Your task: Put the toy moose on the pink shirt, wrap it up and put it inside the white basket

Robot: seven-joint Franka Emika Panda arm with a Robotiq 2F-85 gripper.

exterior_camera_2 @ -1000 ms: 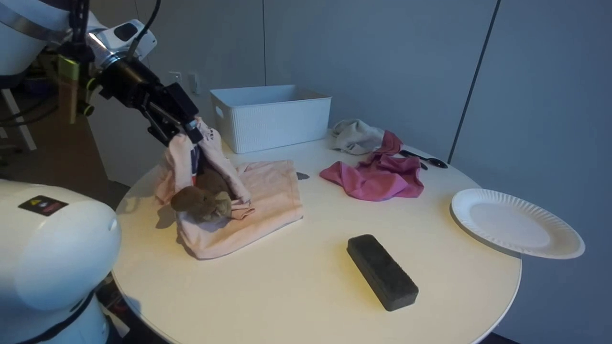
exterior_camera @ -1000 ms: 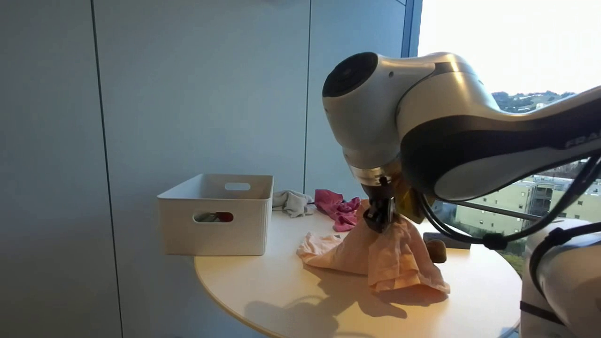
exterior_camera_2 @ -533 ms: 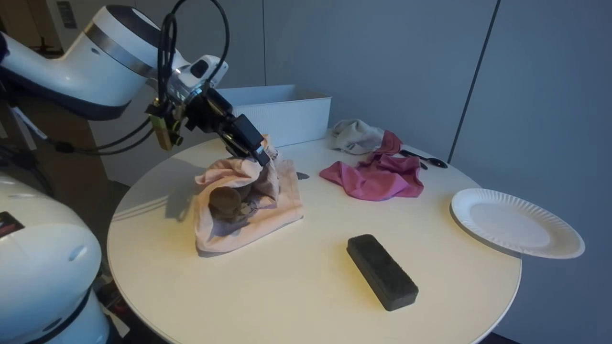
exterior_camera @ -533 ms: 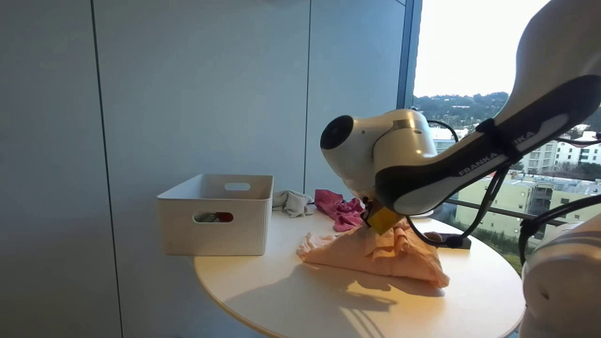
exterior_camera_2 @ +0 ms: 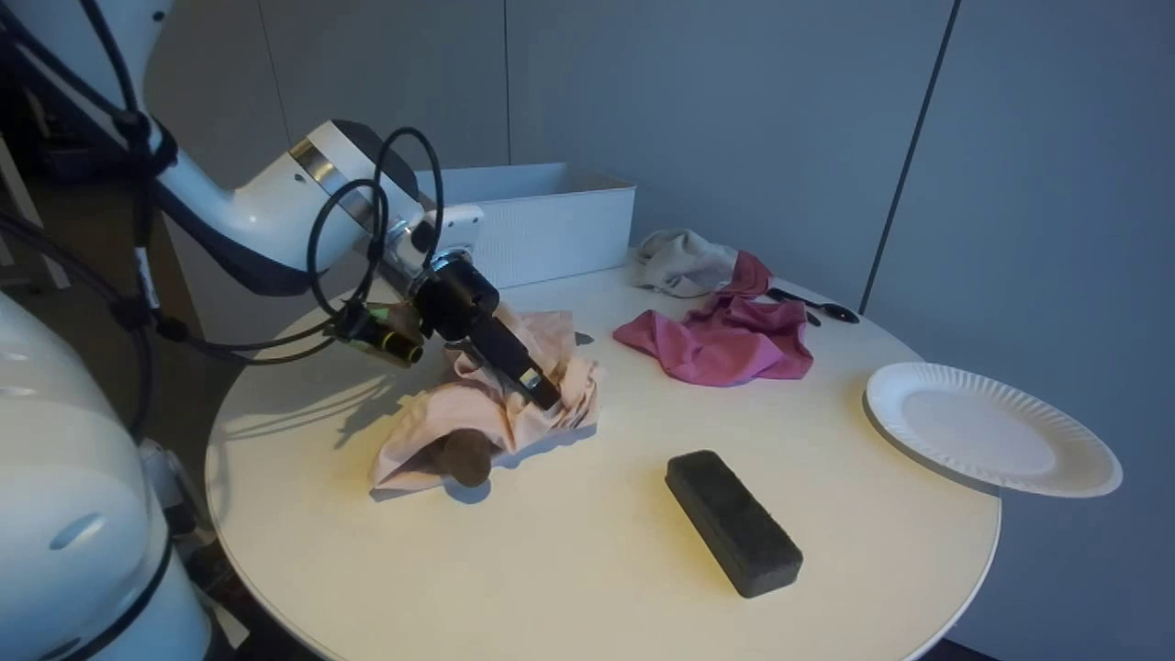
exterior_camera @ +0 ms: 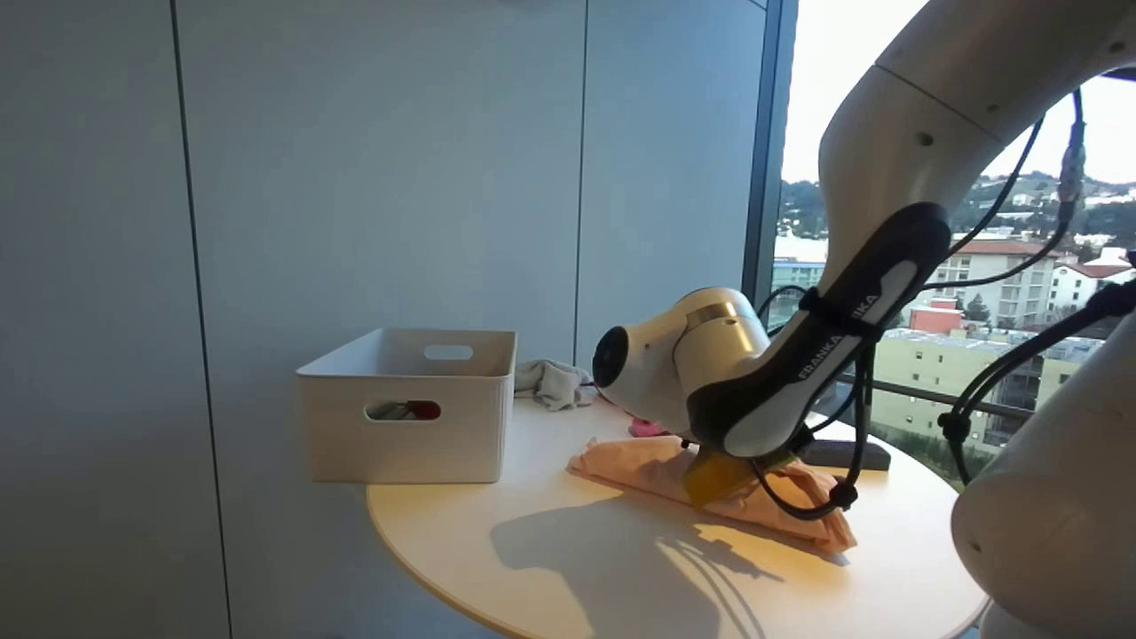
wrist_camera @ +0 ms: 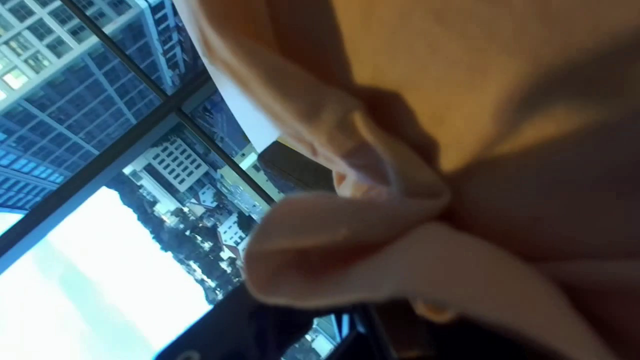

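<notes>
Jaws slanted down against the pink shirt (exterior_camera_2: 468, 408), their tips at the cloth's right part in an exterior view; they showed only side-on there, and in the wrist view a loose fold hid the space between them, so how wide they stood, or whether they had hold of any fabric, could not be told. Such a low, tilted reach was presumably meant to lay the flap over and tuck it down. The toy moose (exterior_camera_2: 466, 457) was inside the fold, nearer than the tips and to their left, with just a rounded brown end poking out of an opening on the shirt's near side. That end pointed to the near side, and the moose's long axis probably ran back under the cloth from there, though the covering left this unsure. In an exterior view the shirt (exterior_camera: 639, 466) made a low roll on the worktop (exterior_camera: 816, 595), its length going left to right with the right end nearer; wrapping looked well along but open at the moose's end, where the toy could slip out in a lift. Left of the shirt and apart from it stood the white basket (exterior_camera: 408, 453), upright, likely set there to take the wrapped moose.
</notes>
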